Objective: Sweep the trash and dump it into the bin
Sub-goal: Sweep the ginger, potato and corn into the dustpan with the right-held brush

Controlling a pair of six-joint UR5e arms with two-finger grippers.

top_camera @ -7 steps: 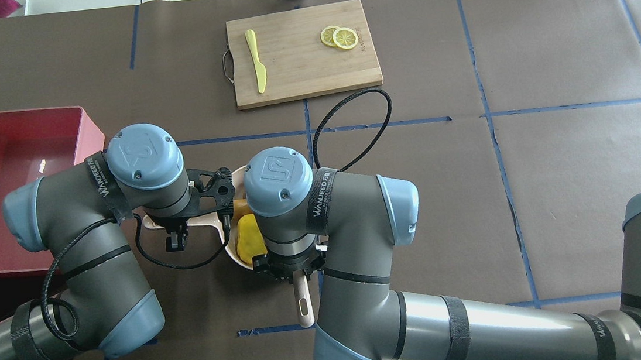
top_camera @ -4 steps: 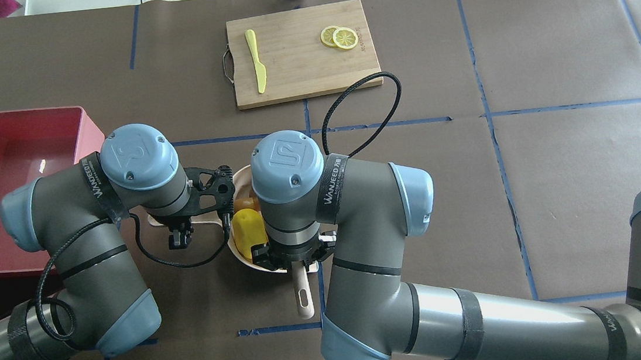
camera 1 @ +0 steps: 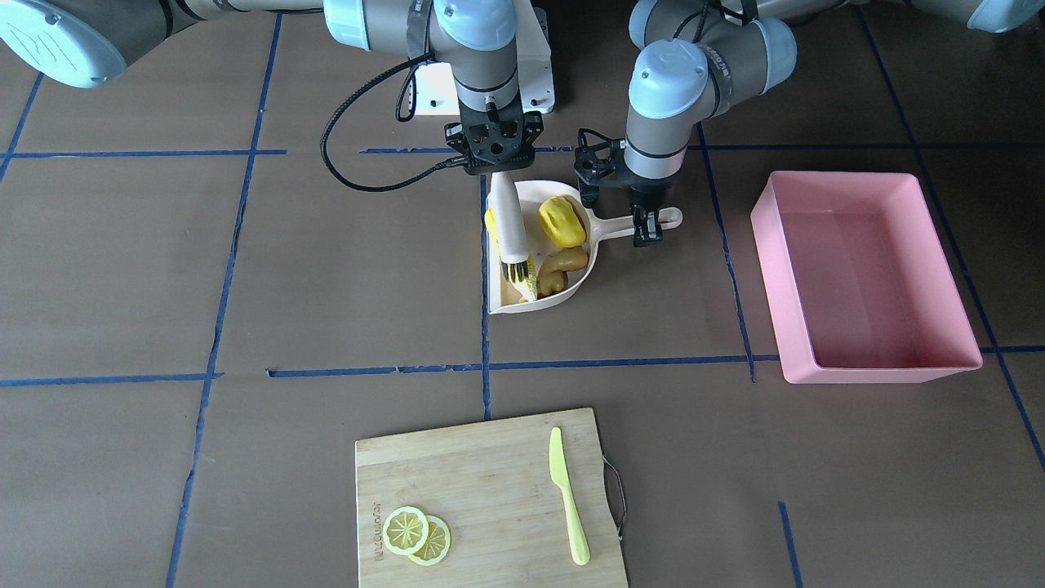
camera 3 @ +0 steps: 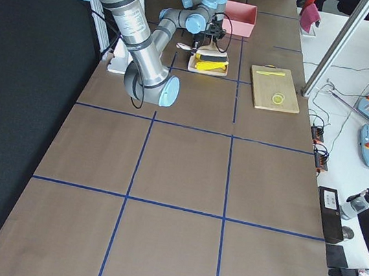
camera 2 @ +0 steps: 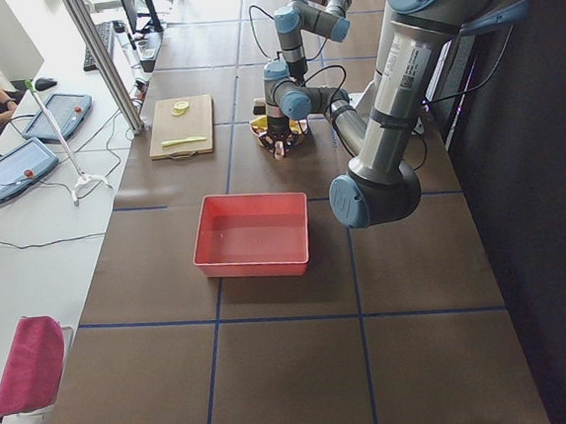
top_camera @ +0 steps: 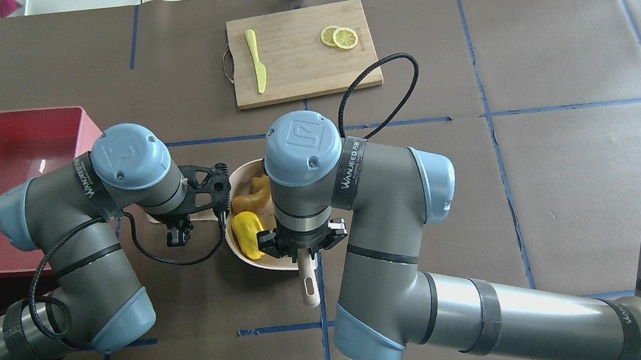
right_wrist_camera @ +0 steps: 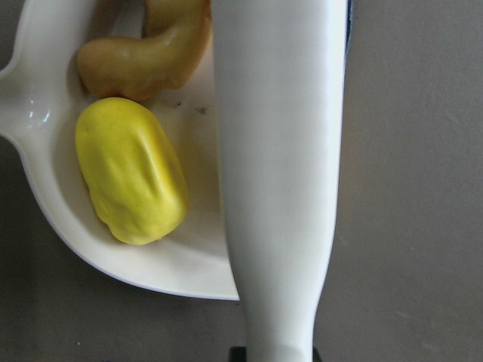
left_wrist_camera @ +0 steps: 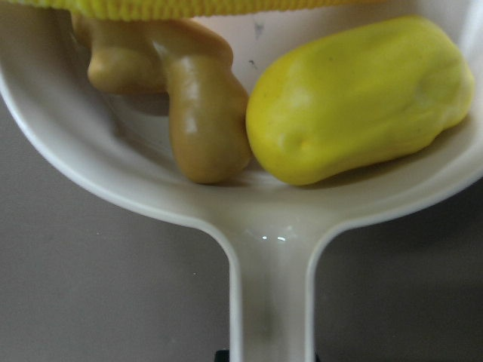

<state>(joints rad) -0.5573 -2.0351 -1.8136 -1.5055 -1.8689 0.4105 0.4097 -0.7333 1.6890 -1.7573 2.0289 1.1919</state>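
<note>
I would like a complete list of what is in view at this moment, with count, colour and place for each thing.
table: one, brown with blue tape lines, under everything
bin: one, pink, on the table at the robot's left
dustpan: one, cream, mid-table
corn cob: one, yellow, in the dustpan, partly hidden by the brush
potato-like lump: one, yellow, in the dustpan
ginger root: one, tan, in the dustpan beside the lump
brush: one, cream with dark bristles, over the dustpan
cutting board: one, wooden, on the side far from the robot
lemon slices: two, yellow, overlapping on the board
knife: one, pale green, on the board
left gripper: one, black, shut on the dustpan's handle
right gripper: one, black, shut on the brush's handle
</note>
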